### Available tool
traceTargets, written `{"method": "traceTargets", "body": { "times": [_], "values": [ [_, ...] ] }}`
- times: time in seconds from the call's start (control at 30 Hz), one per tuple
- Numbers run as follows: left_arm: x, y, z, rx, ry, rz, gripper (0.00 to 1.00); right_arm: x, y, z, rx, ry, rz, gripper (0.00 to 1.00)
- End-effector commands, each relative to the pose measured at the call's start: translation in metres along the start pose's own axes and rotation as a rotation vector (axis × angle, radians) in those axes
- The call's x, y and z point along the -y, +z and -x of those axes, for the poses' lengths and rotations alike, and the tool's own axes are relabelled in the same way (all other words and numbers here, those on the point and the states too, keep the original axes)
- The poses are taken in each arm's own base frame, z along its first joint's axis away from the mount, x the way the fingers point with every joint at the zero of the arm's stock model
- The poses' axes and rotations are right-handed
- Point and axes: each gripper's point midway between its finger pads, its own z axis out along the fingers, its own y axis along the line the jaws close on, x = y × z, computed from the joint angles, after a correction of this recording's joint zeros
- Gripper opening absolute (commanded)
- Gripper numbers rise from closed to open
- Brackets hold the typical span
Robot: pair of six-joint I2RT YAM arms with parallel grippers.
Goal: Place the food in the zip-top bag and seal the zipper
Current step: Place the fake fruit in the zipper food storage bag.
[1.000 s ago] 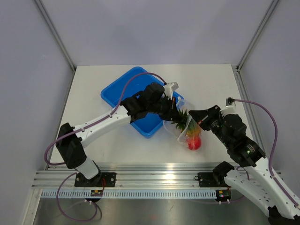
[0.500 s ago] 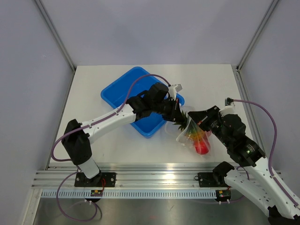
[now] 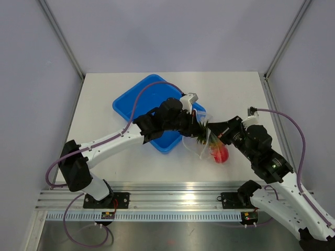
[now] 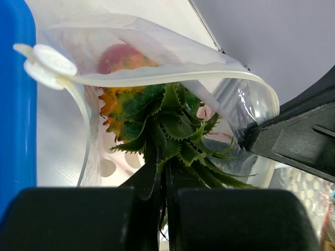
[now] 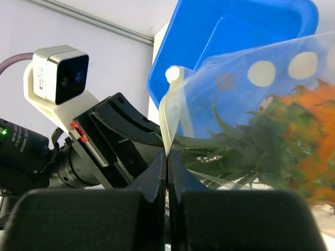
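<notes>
The clear zip-top bag (image 3: pixel 205 146) hangs open right of the blue tray. My left gripper (image 3: pixel 194 127) is shut on the green crown of the orange pineapple (image 4: pixel 172 123), whose body sits inside the bag mouth. A red fruit (image 3: pixel 220 155) lies at the bag's bottom; it also shows behind the pineapple in the left wrist view (image 4: pixel 121 55). My right gripper (image 3: pixel 216 132) is shut on the bag's mouth edge with the zipper strip (image 5: pixel 168 123), holding it up. The pineapple shows through the plastic in the right wrist view (image 5: pixel 282 136). A second red fruit is not seen.
The blue tray (image 3: pixel 137 102) lies on the white table just left of the bag, under my left arm. A grey frame and rail border the table at the front.
The left gripper with the pineapple pulled back a little to the left. The bag and red fruit, swung down and right half a second ago, came back up-left.
</notes>
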Motion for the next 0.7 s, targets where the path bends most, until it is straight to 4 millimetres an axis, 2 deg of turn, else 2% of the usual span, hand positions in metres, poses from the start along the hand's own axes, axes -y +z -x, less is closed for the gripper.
{"method": "traceTargets", "body": {
  "times": [0.0,0.23,0.37,0.43,0.67],
  "values": [
    [0.018,-0.008,0.028,0.149,0.101,-0.019,0.0,-0.015,0.001,0.0,-0.003,0.02,0.066,0.0],
    [-0.001,-0.003,0.025,0.183,0.191,0.108,0.0,0.0,0.001,-0.006,-0.009,0.079,0.022,0.0],
    [-0.011,0.007,0.015,0.2,0.231,0.162,0.0,0.011,-0.003,-0.009,-0.003,0.137,0.002,0.0],
    [-0.011,0.012,0.01,0.21,0.244,0.168,0.0,0.017,-0.003,-0.011,0.0,0.162,-0.012,0.0],
    [-0.012,0.027,-0.006,0.237,0.288,0.202,0.0,0.015,-0.008,-0.009,0.008,0.194,-0.012,0.0]
  ]
}}
